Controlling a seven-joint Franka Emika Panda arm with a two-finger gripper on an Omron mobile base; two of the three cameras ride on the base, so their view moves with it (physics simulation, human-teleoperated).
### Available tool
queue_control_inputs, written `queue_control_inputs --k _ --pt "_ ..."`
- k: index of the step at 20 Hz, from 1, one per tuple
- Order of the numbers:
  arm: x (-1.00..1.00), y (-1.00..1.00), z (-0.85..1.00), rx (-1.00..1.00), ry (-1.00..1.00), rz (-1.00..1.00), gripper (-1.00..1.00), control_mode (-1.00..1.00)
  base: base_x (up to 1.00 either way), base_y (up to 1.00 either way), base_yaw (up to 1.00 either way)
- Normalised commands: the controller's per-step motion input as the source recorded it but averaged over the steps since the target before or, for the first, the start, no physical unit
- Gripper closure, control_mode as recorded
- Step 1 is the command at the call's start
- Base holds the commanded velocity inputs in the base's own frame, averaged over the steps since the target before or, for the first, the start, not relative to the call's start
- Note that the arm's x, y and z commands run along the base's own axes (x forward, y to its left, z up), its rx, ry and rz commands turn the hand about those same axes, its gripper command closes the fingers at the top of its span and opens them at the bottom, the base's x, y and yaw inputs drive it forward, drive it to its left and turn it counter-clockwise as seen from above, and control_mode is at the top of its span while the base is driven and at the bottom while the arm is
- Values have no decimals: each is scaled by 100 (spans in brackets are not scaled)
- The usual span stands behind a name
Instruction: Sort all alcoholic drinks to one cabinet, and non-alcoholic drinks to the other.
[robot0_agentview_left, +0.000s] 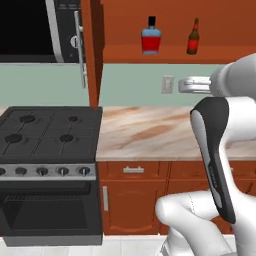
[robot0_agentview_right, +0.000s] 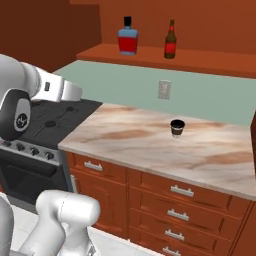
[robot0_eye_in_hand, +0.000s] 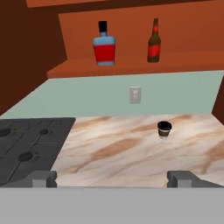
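Two alcoholic drinks stand upright on the plank shelf of an open red-brown wall cabinet (robot0_eye_in_hand: 131, 66). One is a squat light-blue bottle (robot0_agentview_left: 151, 38) (robot0_agentview_right: 128, 38) (robot0_eye_in_hand: 104, 47) with a red label and a black cap. To its right is a slim brown bottle (robot0_agentview_left: 193, 38) (robot0_agentview_right: 170, 42) (robot0_eye_in_hand: 153, 43) with a red label. A short dark-brown cup (robot0_agentview_right: 177, 127) (robot0_eye_in_hand: 164, 129) with a black lid stands on the marble counter (robot0_eye_in_hand: 113, 148) below them. My gripper (robot0_eye_in_hand: 113, 177) (robot0_agentview_left: 194, 85) hovers in front of the counter, well short of the cup, open with nothing between its fingertips (robot0_eye_in_hand: 43, 177).
A black gas stove (robot0_agentview_left: 47, 132) (robot0_eye_in_hand: 26, 144) adjoins the counter on the left, with a microwave (robot0_agentview_left: 35, 30) above it. A wall outlet (robot0_eye_in_hand: 134, 94) sits on the pale-green backsplash. Drawer units with metal handles (robot0_agentview_right: 180, 190) run under the counter.
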Motion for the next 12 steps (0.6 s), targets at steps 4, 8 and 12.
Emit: queue_control_inputs --k 4,8,12 --pt "0 0 0 0 0 0 -100 100 10 -39 -17" --pt "0 0 0 0 0 0 -100 100 0 -33 -18" --pt "0 0 0 0 0 0 -100 100 0 -27 -19"
